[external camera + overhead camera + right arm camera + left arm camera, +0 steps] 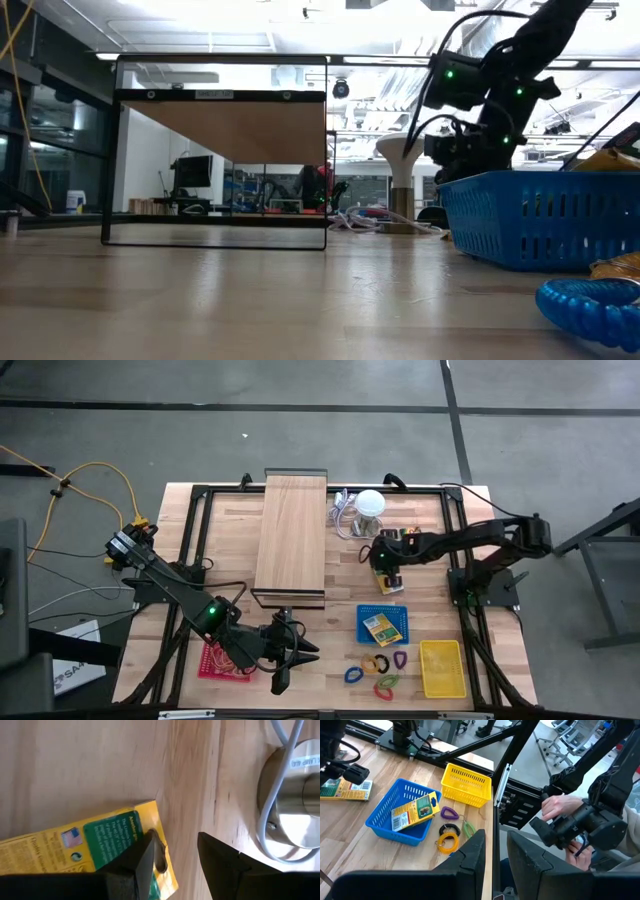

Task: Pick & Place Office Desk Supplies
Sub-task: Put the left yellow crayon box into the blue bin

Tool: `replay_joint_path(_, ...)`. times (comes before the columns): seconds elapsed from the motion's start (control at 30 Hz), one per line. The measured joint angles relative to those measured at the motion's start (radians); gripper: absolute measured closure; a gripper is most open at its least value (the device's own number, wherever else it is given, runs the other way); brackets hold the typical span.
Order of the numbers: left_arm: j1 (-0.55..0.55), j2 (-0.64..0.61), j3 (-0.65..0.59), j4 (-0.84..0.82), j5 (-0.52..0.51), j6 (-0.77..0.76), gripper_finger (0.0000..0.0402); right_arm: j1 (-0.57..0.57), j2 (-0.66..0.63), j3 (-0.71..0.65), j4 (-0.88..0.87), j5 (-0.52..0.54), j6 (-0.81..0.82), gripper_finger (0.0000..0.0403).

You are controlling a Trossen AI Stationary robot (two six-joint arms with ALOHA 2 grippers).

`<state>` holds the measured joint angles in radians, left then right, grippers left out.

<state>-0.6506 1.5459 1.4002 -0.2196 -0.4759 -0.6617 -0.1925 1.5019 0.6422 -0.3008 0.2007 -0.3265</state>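
Right pincer [175, 855] hangs partly open, straddling the edge of the yellow-and-green printed card pack [95, 847] flat on the wooden tabletop [75, 765], probably lining up a grab; nothing gripped yet; left pincer [492, 855] waits partly open, empty.

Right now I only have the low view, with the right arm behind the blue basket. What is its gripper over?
Observer: The right gripper hangs open over one corner of a yellow printed pack lying flat on the table. It has not gripped the pack.
Operator: Is the blue basket empty?
Observer: No, the blue basket already holds one similar pack.
Operator: And the left arm?
Observer: The left gripper is open and empty beside a red tray, well away from both packs.
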Motion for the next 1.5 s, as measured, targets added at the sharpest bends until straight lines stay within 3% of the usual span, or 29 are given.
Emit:
replay_joint_path(0.63,0.0,0.0,0.0,0.0,0.0,0.0,0.0325,-0.006,-0.001,0.011,-0.082,-0.021,0.034,0.0259)
replay_joint_path(0.93,0.0,0.0,0.0,0.0,0.0,0.0,0.0325,-0.055,-0.001,0.062,-0.181,-0.124,0.038,0.0259)
replay_joint_path(1.5,0.0,0.0,0.0,0.0,0.0,0.0,0.0325,-0.065,0.0,0.064,-0.18,-0.156,0.042,0.0259)
